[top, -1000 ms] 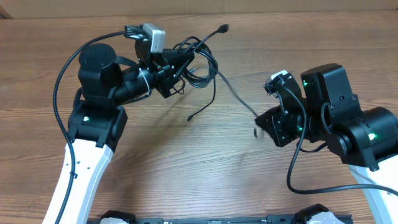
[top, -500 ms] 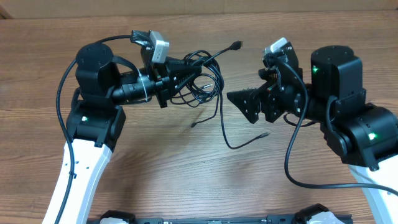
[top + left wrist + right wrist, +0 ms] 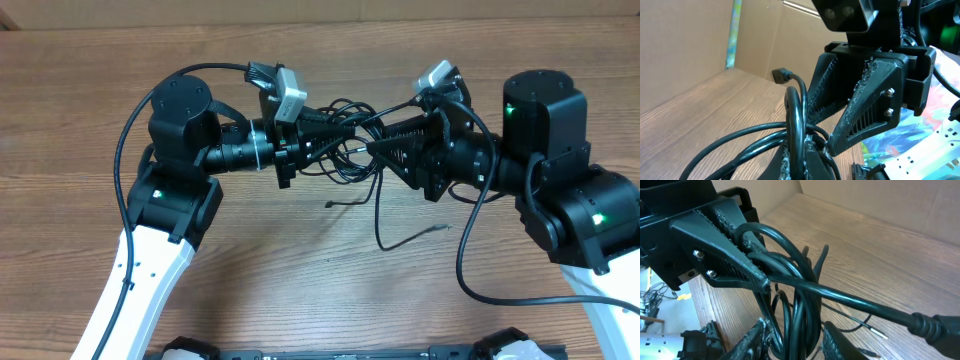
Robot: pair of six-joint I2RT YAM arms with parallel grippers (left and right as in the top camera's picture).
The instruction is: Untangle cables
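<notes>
The cables [image 3: 350,140] are a knot of thin black cords hanging above the table's middle, between my two grippers. My left gripper [image 3: 325,143] points right and is shut on the knot; in the left wrist view a cord [image 3: 795,115] runs up from between its jaws [image 3: 802,160]. My right gripper [image 3: 380,150] points left, tip to tip with the left one. In the right wrist view its fingers [image 3: 760,335] close on several strands [image 3: 800,315]. Two loose ends [image 3: 440,228] [image 3: 333,203] hang in the air above the wood.
A cardboard wall [image 3: 320,10] runs along the back of the wooden table [image 3: 300,290]. The arms' bases stand at the left [image 3: 170,200] and the right [image 3: 580,200]. A thick arm wire [image 3: 470,270] loops at the lower right.
My right gripper let go of the long strand, opened wide, swung left to the knot and closed on it. The left arm carried the knot to the right. The freed strand swung down and hangs from the knot.
</notes>
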